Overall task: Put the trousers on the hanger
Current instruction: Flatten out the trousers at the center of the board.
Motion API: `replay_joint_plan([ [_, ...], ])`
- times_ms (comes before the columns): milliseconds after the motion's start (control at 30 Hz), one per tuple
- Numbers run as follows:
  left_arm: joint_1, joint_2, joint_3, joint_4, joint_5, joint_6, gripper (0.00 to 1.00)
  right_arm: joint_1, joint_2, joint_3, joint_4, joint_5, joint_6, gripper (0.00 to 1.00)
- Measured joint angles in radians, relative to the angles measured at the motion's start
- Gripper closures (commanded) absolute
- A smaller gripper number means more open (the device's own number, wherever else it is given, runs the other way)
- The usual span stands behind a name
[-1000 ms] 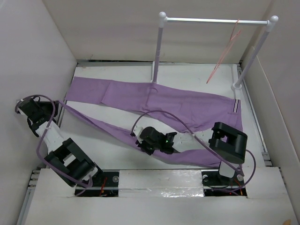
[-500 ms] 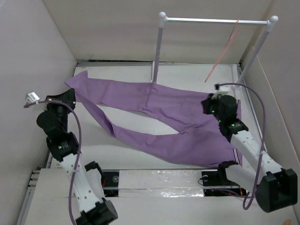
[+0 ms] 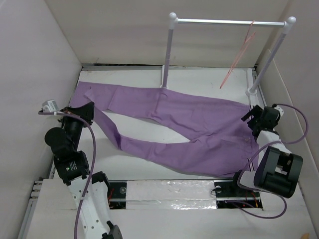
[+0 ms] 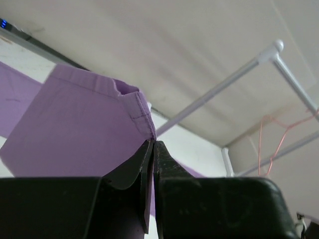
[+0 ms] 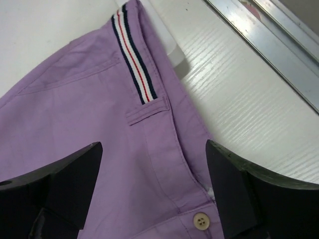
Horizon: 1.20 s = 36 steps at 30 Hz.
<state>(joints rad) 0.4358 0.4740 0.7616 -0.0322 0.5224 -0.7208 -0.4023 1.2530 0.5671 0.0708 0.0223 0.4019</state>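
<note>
Pinching the trousers (image 4: 84,124) at one leg's end with my left pincer (image 4: 153,144), jaws closed tight on the cloth, I am holding my right pincer (image 5: 153,147) spread wide over the striped waistband (image 5: 133,64). The trousers are lying across the white table (image 3: 134,127), with that leg lifted off it. Beyond them, the hanger (image 3: 242,50) is dangling from the rack (image 3: 224,22), with pale walls (image 3: 109,30) closing in around.
</note>
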Motion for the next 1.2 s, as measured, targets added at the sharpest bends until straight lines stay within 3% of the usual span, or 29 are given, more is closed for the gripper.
replay_joint_plan([
  [300,-0.113,0.042,0.009,-0.069,0.014,0.144,1.0,-0.004,0.182,0.124,-0.01,-0.024,0.036,0.18],
  [600,-0.156,0.048,0.011,-0.099,-0.037,0.21,1.0,-0.023,0.22,0.13,-0.029,-0.024,0.042,0.11],
  [733,-0.171,0.048,0.026,-0.108,-0.062,0.227,1.0,-0.024,0.269,0.177,-0.068,-0.035,0.03,0.27],
  [867,-0.175,0.047,0.033,-0.108,-0.081,0.234,1.0,-0.021,0.339,0.251,-0.094,-0.085,-0.001,0.79],
  [933,-0.175,0.047,0.035,-0.11,-0.091,0.238,1.0,-0.015,0.351,0.26,-0.093,-0.108,-0.007,0.99],
  [1200,-0.175,0.047,0.048,-0.127,-0.132,0.245,1.0,0.108,0.372,0.36,-0.124,-0.14,-0.041,1.0],
])
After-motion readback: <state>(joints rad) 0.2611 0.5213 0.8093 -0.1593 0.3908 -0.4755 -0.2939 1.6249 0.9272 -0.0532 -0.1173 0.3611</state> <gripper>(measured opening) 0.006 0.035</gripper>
